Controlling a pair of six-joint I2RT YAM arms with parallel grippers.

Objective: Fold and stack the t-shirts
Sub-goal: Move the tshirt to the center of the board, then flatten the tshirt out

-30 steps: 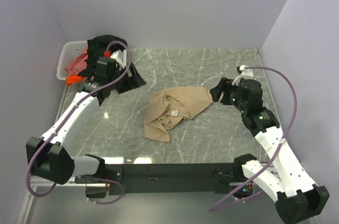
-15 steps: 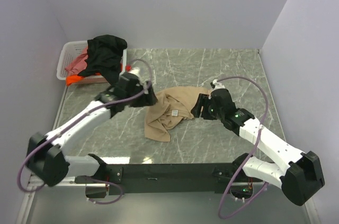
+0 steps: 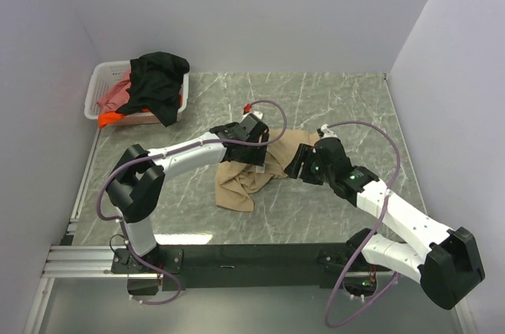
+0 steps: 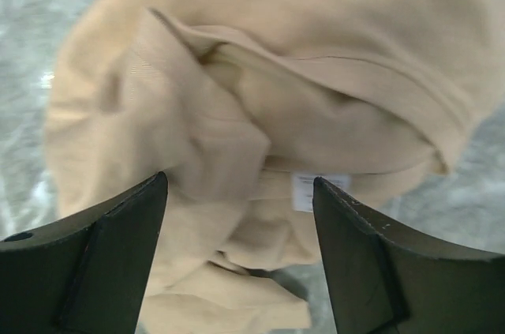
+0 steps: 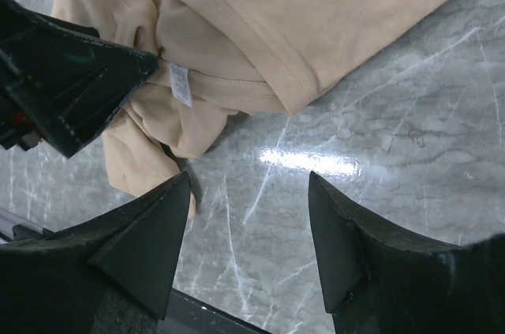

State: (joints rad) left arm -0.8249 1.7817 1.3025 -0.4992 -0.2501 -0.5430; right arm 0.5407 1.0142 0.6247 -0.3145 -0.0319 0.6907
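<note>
Pale lilac walls close in a grey marble desk (image 3: 339,105), and near its middle your two arms meet over a crumpled tan shirt (image 3: 241,180). The shirt lies in a loose heap, one part bunched toward the near edge of the desk and a smoother part spreading to the right. Its small white tag (image 4: 316,190) faces up among the folds.

Your left gripper (image 4: 238,184) hangs over the middle of the heap. Its jaws are spread wide with nothing between them, and the tag sits just inside the right finger. In the right wrist view one of its dark fingers points at the tag, but you cannot tell whether it touches the cloth.

Your right gripper (image 5: 248,180) is at the right side of the shirt, just beside the hem. It too is released, its jaws apart over bare marble with a bright reflection between them, and it holds nothing.

In the far left corner, well apart from both arms, stands a white lattice basket (image 3: 99,81). A black shirt (image 3: 158,81) is draped over its right rim and hangs down onto the desk. A pink-red shirt (image 3: 114,95) lies inside, and an orange shirt (image 3: 110,118) shows at the near wall of the basket. No shirt here is folded or stacked.
</note>
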